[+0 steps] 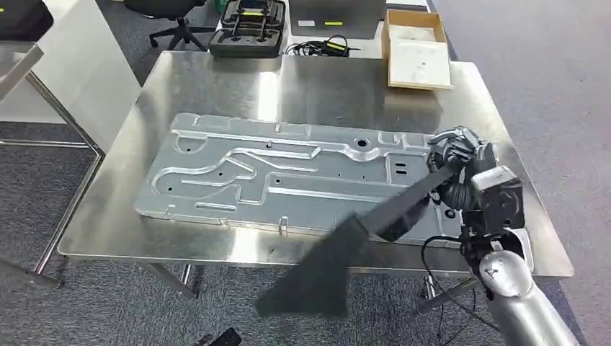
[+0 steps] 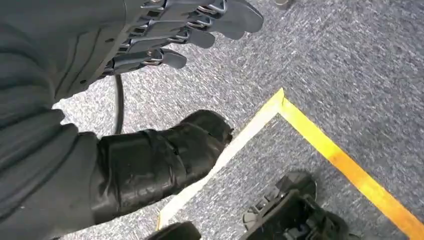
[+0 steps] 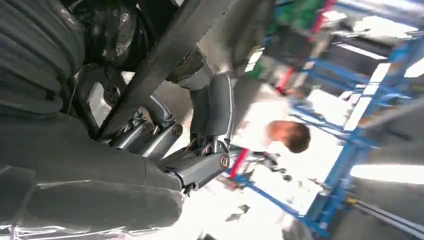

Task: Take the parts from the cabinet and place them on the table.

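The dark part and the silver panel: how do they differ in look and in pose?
The dark part is matte black and narrow; the silver panel is shiny, wide and embossed with ridges. The dark part is held in the right hand, tilted, its wide end past the table edge; the silver panel lies flat on the table. Both look like flat sheet parts.
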`<action>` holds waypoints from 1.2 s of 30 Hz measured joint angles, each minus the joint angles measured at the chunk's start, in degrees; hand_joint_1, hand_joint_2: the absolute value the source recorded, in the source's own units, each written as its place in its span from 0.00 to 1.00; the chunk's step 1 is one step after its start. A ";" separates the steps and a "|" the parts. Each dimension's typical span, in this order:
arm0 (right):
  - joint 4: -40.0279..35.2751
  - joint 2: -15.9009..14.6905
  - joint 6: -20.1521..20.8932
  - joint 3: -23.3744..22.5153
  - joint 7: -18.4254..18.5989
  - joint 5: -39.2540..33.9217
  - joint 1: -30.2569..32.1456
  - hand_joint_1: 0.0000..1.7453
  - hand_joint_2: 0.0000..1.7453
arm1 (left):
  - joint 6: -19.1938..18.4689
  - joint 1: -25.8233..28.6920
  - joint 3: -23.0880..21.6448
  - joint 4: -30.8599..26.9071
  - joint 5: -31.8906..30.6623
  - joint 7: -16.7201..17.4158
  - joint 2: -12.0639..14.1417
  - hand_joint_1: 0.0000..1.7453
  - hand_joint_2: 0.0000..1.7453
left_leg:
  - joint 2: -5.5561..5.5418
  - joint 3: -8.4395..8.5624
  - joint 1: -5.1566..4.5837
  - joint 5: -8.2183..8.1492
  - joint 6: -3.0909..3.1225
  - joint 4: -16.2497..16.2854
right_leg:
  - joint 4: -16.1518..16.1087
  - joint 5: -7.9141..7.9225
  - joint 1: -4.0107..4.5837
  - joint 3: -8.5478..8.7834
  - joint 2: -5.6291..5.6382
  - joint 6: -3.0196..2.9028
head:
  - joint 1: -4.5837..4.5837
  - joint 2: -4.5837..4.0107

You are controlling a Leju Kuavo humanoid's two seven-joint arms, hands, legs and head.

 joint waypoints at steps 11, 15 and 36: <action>7.59 -4.76 -1.47 -0.98 3.93 6.72 -3.72 1.00 1.00 | -0.55 -0.42 0.00 0.00 -1.35 0.37 0.11 0.00 1.00 | 0.02 -3.86 -0.06 -5.26 -2.56 8.57 | -15.75 6.20 -0.20 7.48 -0.04 -2.43 | -0.52 0.00; 9.89 -6.25 -2.47 -1.27 6.03 11.15 -3.75 1.00 1.00 | -1.42 -0.17 0.00 0.00 -1.75 -0.18 0.09 0.00 1.00 | 0.07 -9.09 0.39 -6.87 -3.02 17.80 | -15.70 6.04 -0.23 7.55 -0.13 -2.50 | -0.52 0.00; 14.91 -10.89 -3.65 -5.22 7.62 17.34 -2.43 1.00 1.00 | -0.20 -0.55 0.00 0.00 -3.08 -1.33 -0.11 0.00 1.00 | -0.22 -0.51 -0.54 -0.52 -0.63 0.92 | -15.60 6.37 0.05 7.06 0.03 -0.50 | -0.04 0.00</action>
